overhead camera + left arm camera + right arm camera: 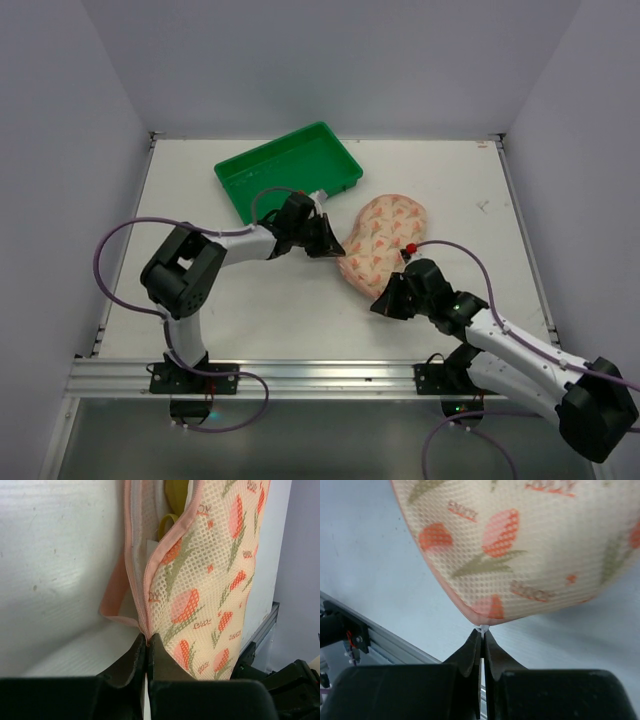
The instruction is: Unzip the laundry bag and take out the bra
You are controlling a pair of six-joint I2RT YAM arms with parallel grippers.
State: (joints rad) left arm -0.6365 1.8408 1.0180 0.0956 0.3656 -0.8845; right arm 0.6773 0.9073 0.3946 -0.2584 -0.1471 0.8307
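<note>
holds the pink zip trim of the laundry bag in the left gripper, jaws pressed almost together where the two sides of the part-open zip meet, with the mustard bra showing in the gap above. nips a tiny white bit at the bag's rounded pink-trimmed edge in the right gripper, jaws likewise squeezed tight, the bag lying on the white table between both arms, near the green tray. bears small orange lettering among the tulip print, too blurred to read.
</note>
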